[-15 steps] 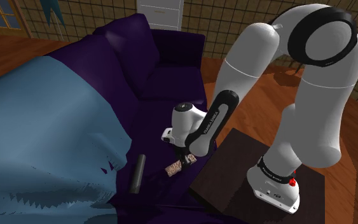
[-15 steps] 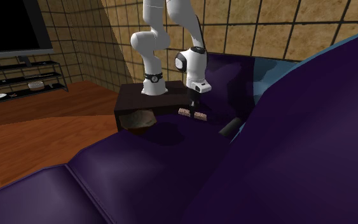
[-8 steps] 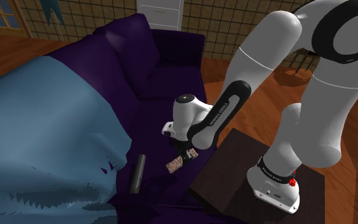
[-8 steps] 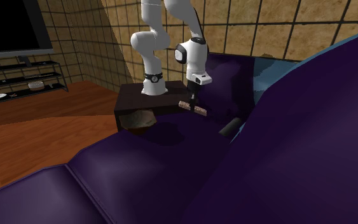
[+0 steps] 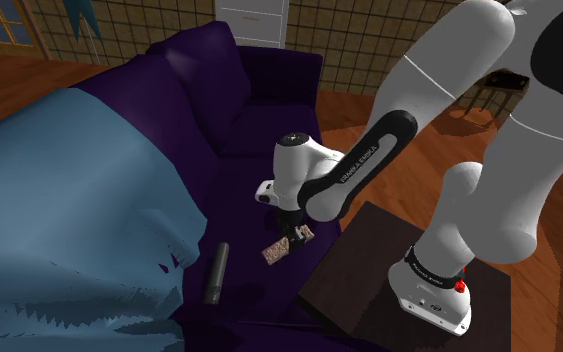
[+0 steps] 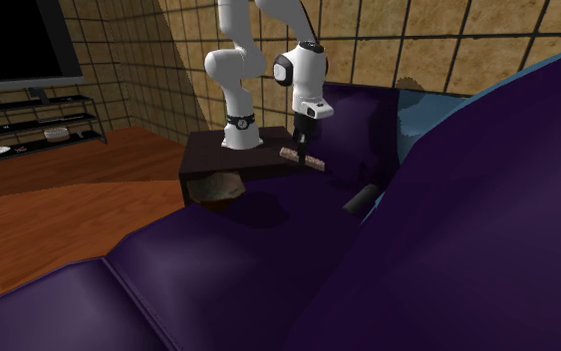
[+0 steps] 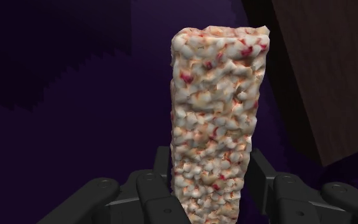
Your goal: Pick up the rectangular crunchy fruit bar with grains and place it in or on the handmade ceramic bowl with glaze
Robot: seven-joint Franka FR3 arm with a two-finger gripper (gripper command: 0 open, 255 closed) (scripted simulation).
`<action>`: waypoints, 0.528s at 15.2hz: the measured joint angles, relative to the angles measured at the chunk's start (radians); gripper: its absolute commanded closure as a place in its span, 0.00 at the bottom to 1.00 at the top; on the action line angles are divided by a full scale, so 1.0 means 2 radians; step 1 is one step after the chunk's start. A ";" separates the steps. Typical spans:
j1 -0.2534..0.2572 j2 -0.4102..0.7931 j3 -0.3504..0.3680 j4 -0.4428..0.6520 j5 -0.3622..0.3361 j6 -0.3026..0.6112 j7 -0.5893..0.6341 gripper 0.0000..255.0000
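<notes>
The all-black two-finger gripper point(image 5: 293, 238) is closed on a pale, rectangular, knobbly grain bar flecked with red point(image 5: 277, 251). The bar hangs just above the deep purple sofa seat point(image 5: 254, 150), at the seat's edge beside the dark brown box stand point(image 5: 369, 270).

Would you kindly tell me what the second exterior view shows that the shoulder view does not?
The second exterior view adds a brownish bowl beside the dark box stand and a black screen above shelves. The shoulder view adds a white cabinet beyond the purple sofa. Both share the black gripper clasping the pale, red-flecked grain bar, plus a dark cylinder on the sofa.
</notes>
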 measured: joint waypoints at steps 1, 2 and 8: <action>0.000 -0.007 0.000 0.002 -0.001 -0.009 0.001 1.00; 0.000 -0.016 0.000 0.002 -0.001 -0.018 0.002 1.00; 0.000 -0.060 0.000 0.005 -0.003 -0.066 0.005 1.00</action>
